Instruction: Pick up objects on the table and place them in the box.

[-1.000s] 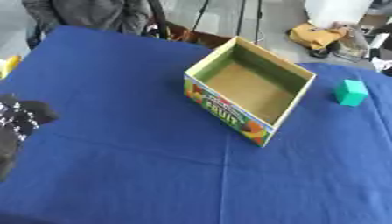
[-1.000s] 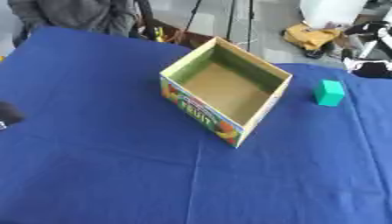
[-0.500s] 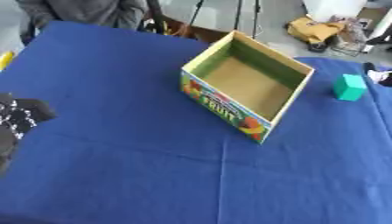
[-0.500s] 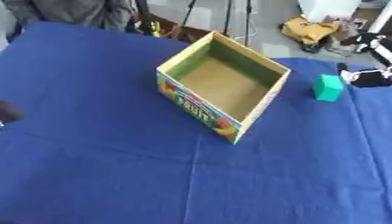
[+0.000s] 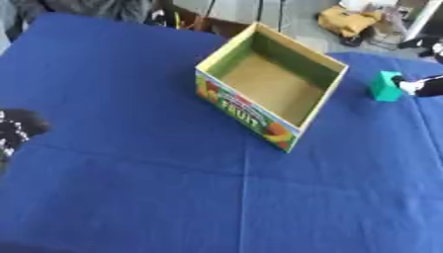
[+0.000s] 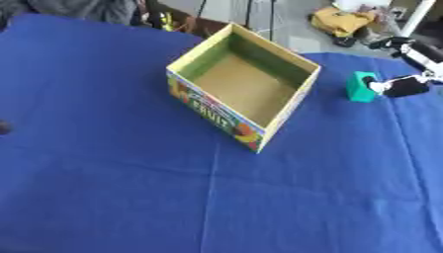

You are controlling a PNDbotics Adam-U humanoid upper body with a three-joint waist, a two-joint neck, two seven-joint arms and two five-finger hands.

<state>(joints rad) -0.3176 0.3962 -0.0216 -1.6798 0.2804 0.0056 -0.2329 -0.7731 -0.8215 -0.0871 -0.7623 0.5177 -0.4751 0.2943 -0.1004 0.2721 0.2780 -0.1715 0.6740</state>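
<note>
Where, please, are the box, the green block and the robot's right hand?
box [image 6: 227, 114]: right eye view, on its printed front wall.
green block [image 6: 359, 88]: right eye view, on its front face.
right hand [image 6: 403, 87]: right eye view, on a finger beside the block.

The robot's right hand [image 6: 407, 85] shows as a black, rounded, glossy-looking body with a small white patch at its tip and another white piece on its upper side. Behind it a silver-white tube-like link and a further black segment [image 6: 400, 43] run off to the picture's edge. The robot's left hand [image 5: 16, 129] is a dark, matte black lump of rounded shapes, speckled with small white dots along its near side; its finer build cannot be made out.
</note>
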